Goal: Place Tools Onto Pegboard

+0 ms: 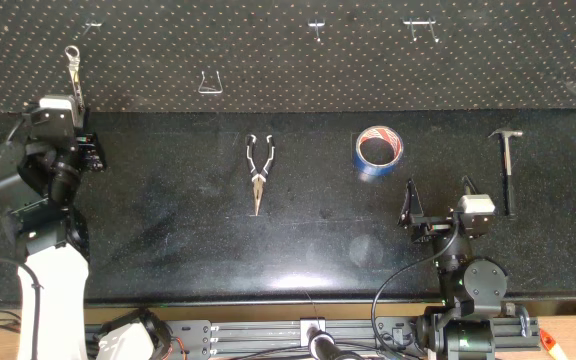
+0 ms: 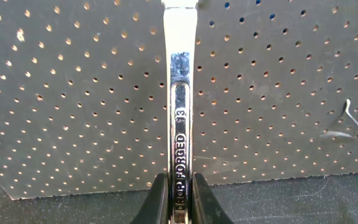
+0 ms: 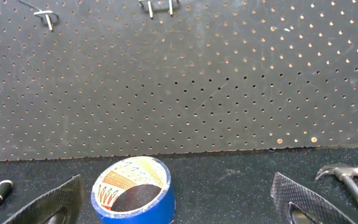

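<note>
The left pincer [image 2: 180, 204] is shut tight on the bottom end of the wrench [image 2: 180, 106]. The wrench stands up straight against the pegboard [image 2: 73, 93], by the back left corner of the desk [image 1: 168, 230]. A small hook [image 1: 90, 28] sits on the board a bit past the wrench's top end. I think the two are not touching yet.

The wrench is hard, shiny metal. It will not bend, but it is smooth and could slip or swing in a loose hold. A tight hold low on the handle seems right (that leaves the ring end free for the hook).

The right pincer [image 1: 436, 200] is wide apart and holds nothing. It sits about midway between the front and back edges of the desk, on the right side. Just past it, toward the back edge, lies the blue tape roll [image 1: 378, 150]. The tape looks light. One finger inside the ring and one outside may be a good way to grab it.

The pliers [image 1: 259, 170] lie in the middle of the desk. The hammer [image 1: 507, 165] lies near the right edge. Its head is probably heavy, so holding the handle close to the head should stop it tipping.
</note>
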Available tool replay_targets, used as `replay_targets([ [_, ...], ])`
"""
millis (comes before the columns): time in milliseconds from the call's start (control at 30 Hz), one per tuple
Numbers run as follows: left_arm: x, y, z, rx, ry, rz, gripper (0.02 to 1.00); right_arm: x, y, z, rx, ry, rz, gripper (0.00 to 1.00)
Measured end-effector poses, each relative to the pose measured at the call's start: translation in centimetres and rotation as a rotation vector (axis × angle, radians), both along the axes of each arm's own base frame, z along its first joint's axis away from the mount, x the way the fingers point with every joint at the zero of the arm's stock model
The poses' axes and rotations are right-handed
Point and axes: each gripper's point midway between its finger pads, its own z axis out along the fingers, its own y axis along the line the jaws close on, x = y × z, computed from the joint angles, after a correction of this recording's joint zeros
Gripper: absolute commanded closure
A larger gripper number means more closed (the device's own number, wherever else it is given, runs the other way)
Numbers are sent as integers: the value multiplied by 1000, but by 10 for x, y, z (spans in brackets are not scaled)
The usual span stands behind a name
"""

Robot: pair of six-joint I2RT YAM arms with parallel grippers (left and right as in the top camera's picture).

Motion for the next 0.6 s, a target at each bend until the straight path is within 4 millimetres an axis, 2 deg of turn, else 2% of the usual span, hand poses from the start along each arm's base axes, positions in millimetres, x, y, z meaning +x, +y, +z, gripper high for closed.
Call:
replay_targets([
  [200, 4, 1, -4, -7, 9, -7, 993, 0, 0, 0, 0, 0, 0, 25],
  [367, 13, 4, 13, 6, -21, -10, 991, 0, 0, 0, 0, 0, 0, 25],
  [600, 12, 2, 8, -7, 6, -14, 991, 0, 0, 0, 0, 0, 0, 25],
])
